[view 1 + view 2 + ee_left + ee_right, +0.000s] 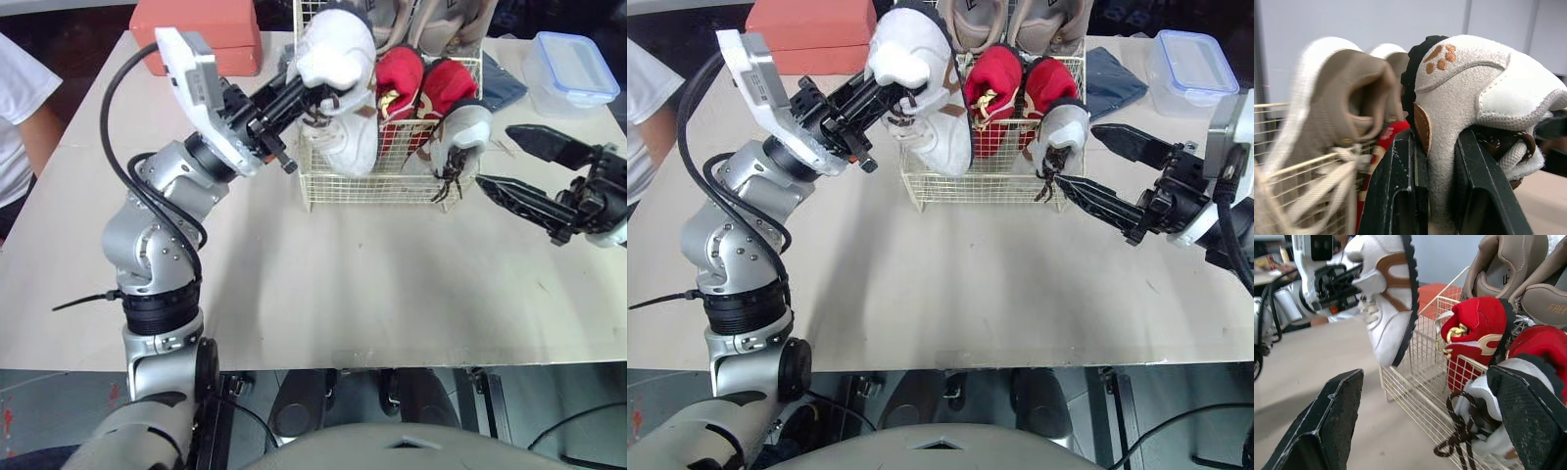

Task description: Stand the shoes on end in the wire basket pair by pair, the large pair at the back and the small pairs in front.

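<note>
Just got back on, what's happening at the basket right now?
The left gripper is clamped on a white shoe, holding it at the front left corner of the wire basket. Its mate sits at the front right corner, with the open right gripper beside it. The red pair stands in front, the beige pair behind.

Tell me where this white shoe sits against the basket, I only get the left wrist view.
Observer: The left gripper holds the white shoe toe down at the wire basket's front left corner; I cannot tell if the toe is inside.
Operator: Where is the right gripper?
Observer: The right gripper is open beside the basket's front right corner, holding nothing.
Operator: Anything in that corner?
Observer: A second white shoe stands there, its dark laces hanging outside the wire.
</note>
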{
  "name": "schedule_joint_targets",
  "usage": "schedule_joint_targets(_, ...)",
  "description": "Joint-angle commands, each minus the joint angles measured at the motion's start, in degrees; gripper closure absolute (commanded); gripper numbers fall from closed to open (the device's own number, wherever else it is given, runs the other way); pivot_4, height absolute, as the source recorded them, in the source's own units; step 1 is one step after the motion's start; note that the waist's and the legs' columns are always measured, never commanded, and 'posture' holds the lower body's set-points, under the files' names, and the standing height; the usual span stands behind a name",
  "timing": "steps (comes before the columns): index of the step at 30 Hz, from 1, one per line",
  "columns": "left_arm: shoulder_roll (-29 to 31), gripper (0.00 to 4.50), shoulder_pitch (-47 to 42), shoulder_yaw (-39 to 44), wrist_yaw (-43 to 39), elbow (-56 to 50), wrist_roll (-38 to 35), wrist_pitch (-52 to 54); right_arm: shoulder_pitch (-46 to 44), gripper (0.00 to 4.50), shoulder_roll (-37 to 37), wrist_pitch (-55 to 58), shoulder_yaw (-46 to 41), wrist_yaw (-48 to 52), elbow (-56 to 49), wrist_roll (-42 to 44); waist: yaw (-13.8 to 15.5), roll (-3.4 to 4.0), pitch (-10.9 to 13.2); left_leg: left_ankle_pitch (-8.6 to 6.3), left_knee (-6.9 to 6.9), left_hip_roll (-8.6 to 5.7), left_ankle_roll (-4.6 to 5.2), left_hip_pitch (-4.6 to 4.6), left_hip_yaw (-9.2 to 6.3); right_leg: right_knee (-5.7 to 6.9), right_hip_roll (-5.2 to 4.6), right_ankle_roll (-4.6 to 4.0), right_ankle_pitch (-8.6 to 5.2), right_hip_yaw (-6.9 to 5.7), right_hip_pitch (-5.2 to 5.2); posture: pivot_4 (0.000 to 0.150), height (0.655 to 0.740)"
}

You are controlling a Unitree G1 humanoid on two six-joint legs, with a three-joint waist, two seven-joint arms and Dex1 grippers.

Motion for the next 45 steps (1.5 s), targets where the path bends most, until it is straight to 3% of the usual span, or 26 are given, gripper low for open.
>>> schedule_joint_targets(1, -1.5, 4.20, 1.4, -4.7, 3.5, -2.6, 8.8, -8.1, -0.2, 0.52, -1.0, -1.7, -2.5, 1.5, -0.6, -0.4, 0.0, 0.00, 0.0, 0.00, 0.00, 0.01, 0.00, 0.00, 0.00, -0.01, 0.01, 0.00, 0.00, -0.01, 0.01, 0.150, 0.7400)
schedule_joint_targets(6, -2.2, 4.20, 3.1, -6.5, 6.4, -0.7, 15.4, -12.9, 0.6, 0.52, -1.2, -1.2, -2.9, 1.9, -1.3, -0.5, -0.1, 0.00, 0.0, 0.00, 0.00, 0.03, 0.00, 0.01, 0.00, 0.00, 0.04, 0.00, 0.00, -0.01, 0.01, 0.150, 0.7400)
schedule_joint_targets(13, -2.5, 4.20, 3.3, -6.8, 6.3, -0.2, 16.4, -14.3, 0.8, 0.52, -1.3, -1.3, -2.9, 1.9, -1.3, -0.5, -0.1, 0.00, 0.0, 0.00, 0.00, 0.02, 0.00, 0.01, 0.00, 0.00, 0.04, 0.00, 0.00, -0.02, 0.01, 0.150, 0.7400)
schedule_joint_targets(17, -6.7, 4.20, 10.7, -12.5, 7.8, 2.6, 20.2, -16.6, 5.0, 0.52, -0.2, -2.2, -3.5, 1.3, -3.0, -3.3, 0.0, 0.06, -0.1, -0.02, 0.00, 0.02, 0.03, 0.09, 0.00, -0.07, 0.01, 0.00, 0.00, -0.03, 0.13, 0.150, 0.7400)
schedule_joint_targets(27, -6.5, 4.20, 14.7, -15.2, 7.7, 4.7, 22.5, -13.8, 8.7, 0.52, -0.1, -3.5, -6.2, 1.3, -3.7, -4.7, 0.0, 0.14, -0.1, -0.04, 0.04, 0.02, 0.07, 0.10, -0.04, -0.04, 0.02, 0.00, 0.00, -0.06, 0.14, 0.150, 0.7400)
schedule_joint_targets(35, -6.6, 4.20, 15.5, -15.4, 5.5, 4.5, 18.9, -11.1, 9.0, 0.52, 0.0, -3.7, -6.2, 1.0, -4.1, -4.5, 0.0, 0.32, -0.3, -0.08, 0.04, 0.02, 0.13, 0.13, -0.04, -0.10, 0.01, 0.01, 0.00, -0.07, 0.21, 0.150, 0.7400)
schedule_joint_targets(42, -1.3, 1.10, 16.9, -10.2, -2.4, -3.0, 6.1, -6.1, 9.0, 0.52, 1.1, -5.4, -5.7, 2.2, -2.4, -6.0, -0.1, 0.33, -0.3, -0.08, 0.04, 0.03, 0.13, 0.15, -0.05, -0.09, 0.02, 0.00, -0.01, -0.08, 0.21, 0.150, 0.7400)
schedule_joint_targets(45, 1.1, 1.10, 16.4, -8.6, -3.3, -3.8, 4.4, -4.1, 8.8, 0.52, 1.5, -5.8, -5.0, 2.7, -2.0, -6.4, -0.1, 0.33, -0.3, -0.08, 0.05, 0.03, 0.13, 0.14, -0.07, -0.09, 0.03, 0.00, -0.01, -0.10, 0.22, 0.150, 0.7400)
